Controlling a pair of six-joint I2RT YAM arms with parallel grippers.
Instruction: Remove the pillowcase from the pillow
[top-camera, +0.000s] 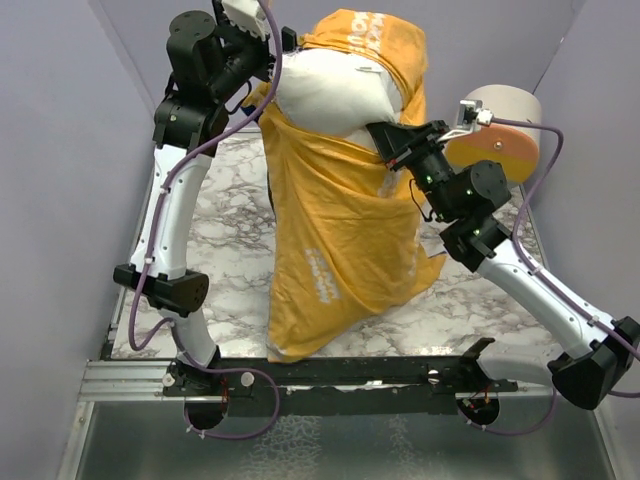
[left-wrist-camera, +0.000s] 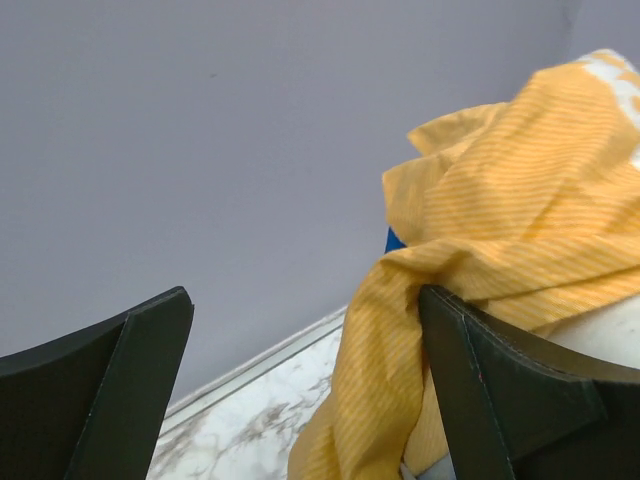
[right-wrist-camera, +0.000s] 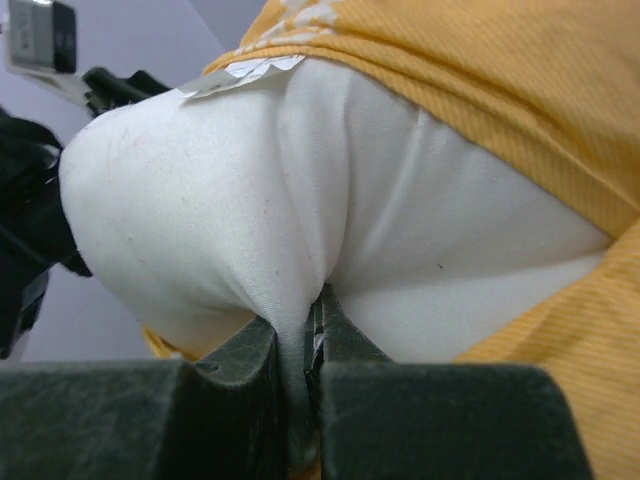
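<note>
From where I stand, the main worry is the single grip. The right end effector (right-wrist-camera: 315, 322) is clamped tight on a thin fold of the pillow (top-camera: 335, 90), which it holds up toward 12 o'clock, apparently clear of the surface (top-camera: 230, 230). So small a pinch could slide off the smooth white cloth under the weight of the cushion and the cover draped on it. The left end effector (left-wrist-camera: 305, 300), up at 11 o'clock, is spread wide with nothing between its fingers, though the orange cloth lies just beside one finger. For now, then, nothing is tugging the pillowcase (top-camera: 340, 230), and if that end effector closes carelessly it could catch pillow and cover together. A band of orange fabric wraps over the pillow's far end at about 1 o'clock, and I judge that it could snag and drag the cushion along instead of slipping free. The cream-and-orange cylinder (top-camera: 500, 120) sits at 2 o'clock near the right arm, where a wide swing might knock it. As a container, the pillowcase looks mostly emptied. Its long orange body hangs limp from the pillow down to the surface's near edge at 6 o'clock, and a plump white bulge with a small tag (right-wrist-camera: 240, 72) shows bare. I cannot tell how much of the pillow sits inside that upper band.
</note>
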